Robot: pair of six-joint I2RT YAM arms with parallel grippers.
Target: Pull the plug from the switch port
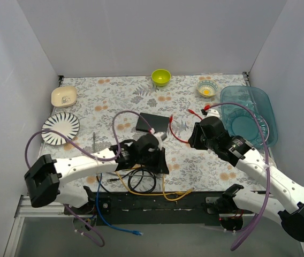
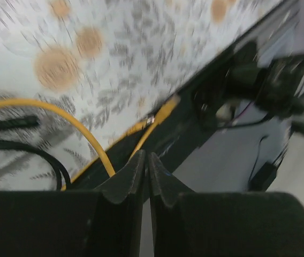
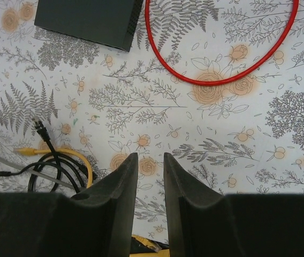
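Note:
The black switch [image 1: 152, 122] lies mid-table; the right wrist view shows it at top left [image 3: 88, 21]. A red cable [image 1: 177, 135] runs from its right side and loops over the cloth [image 3: 216, 80]; its plug at the port is visible in the top view. My right gripper [image 1: 195, 138] hovers to the right of the switch, its jaws [image 3: 150, 158] a little apart with nothing between them. My left gripper [image 1: 161, 163] is in front of the switch, above a coil of cables, its jaws [image 2: 145, 158] closed on a yellow cable. The left wrist view is blurred.
Loose black [image 3: 40, 128] and yellow [image 2: 71, 120] cables lie coiled by the front rail [image 1: 157, 206]. A blue cable [image 1: 114, 225] hangs off the front. A striped plate [image 1: 61, 128], beige dish [image 1: 63, 96], green bowl [image 1: 160, 77], small bowl [image 1: 207, 89] and blue tray [image 1: 248, 115] ring the table.

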